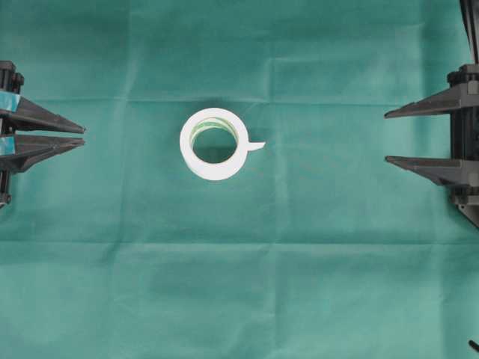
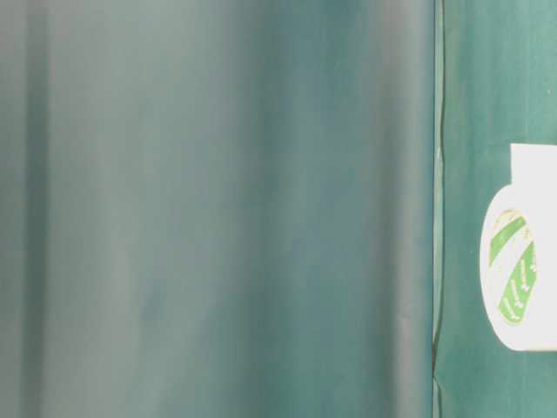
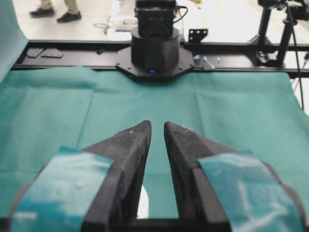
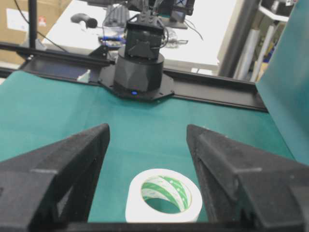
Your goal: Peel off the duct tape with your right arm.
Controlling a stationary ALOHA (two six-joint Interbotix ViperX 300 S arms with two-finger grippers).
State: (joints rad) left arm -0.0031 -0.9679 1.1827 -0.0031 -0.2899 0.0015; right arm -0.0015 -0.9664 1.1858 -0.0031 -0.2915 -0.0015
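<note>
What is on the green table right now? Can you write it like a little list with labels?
tape: duct tape lying flat, hole facing up, near the middle
loose end: short white strip sticking out toward the right gripper
inside of roll: green print
cover: green cloth
left gripper: at the left edge, fingers nearly together, empty
right gripper: at the right edge, fingers wide apart, empty
touching tape: neither gripper

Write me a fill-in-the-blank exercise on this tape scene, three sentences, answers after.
1. The tape roll lies flat on a ____ cloth.
2. In the overhead view its loose strip end points toward the ____ gripper.
3. The jaws of the left gripper stand ____ than those of the right.

Answers: green; right; closer together
</note>
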